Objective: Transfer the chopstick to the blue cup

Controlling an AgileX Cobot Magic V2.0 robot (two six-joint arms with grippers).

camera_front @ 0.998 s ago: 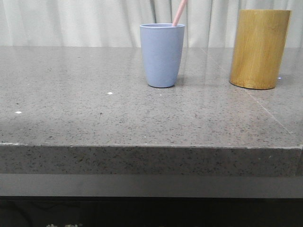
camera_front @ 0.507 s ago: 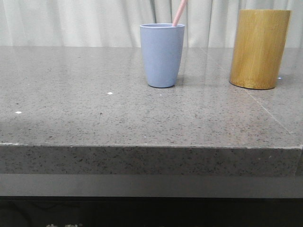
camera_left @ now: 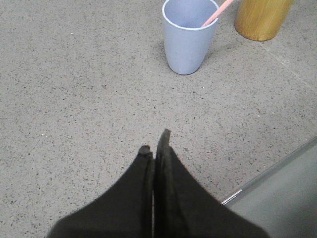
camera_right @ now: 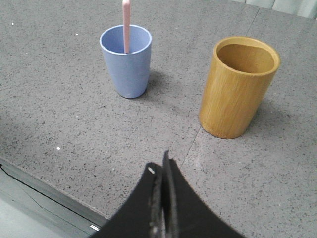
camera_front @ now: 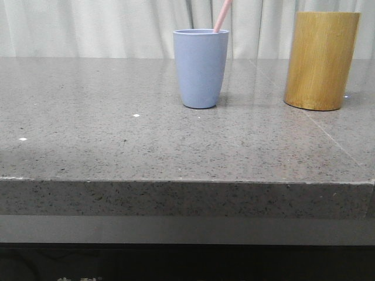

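The blue cup [camera_front: 200, 67] stands upright on the grey stone table, mid-back. A pale pink chopstick [camera_front: 222, 15] leans inside it, its top sticking out past the rim. The cup [camera_left: 188, 35] and chopstick [camera_left: 217, 13] also show in the left wrist view, and the cup [camera_right: 126, 61] and chopstick [camera_right: 126, 25] in the right wrist view. My left gripper [camera_left: 155, 144] is shut and empty, above the table well short of the cup. My right gripper [camera_right: 161, 163] is shut and empty, near the table's front edge. Neither gripper shows in the front view.
A taller yellow-brown bamboo cylinder [camera_front: 321, 60] stands to the right of the cup; its inside [camera_right: 245, 57] looks empty in the right wrist view. The table's front edge [camera_front: 187, 181] runs across the front view.
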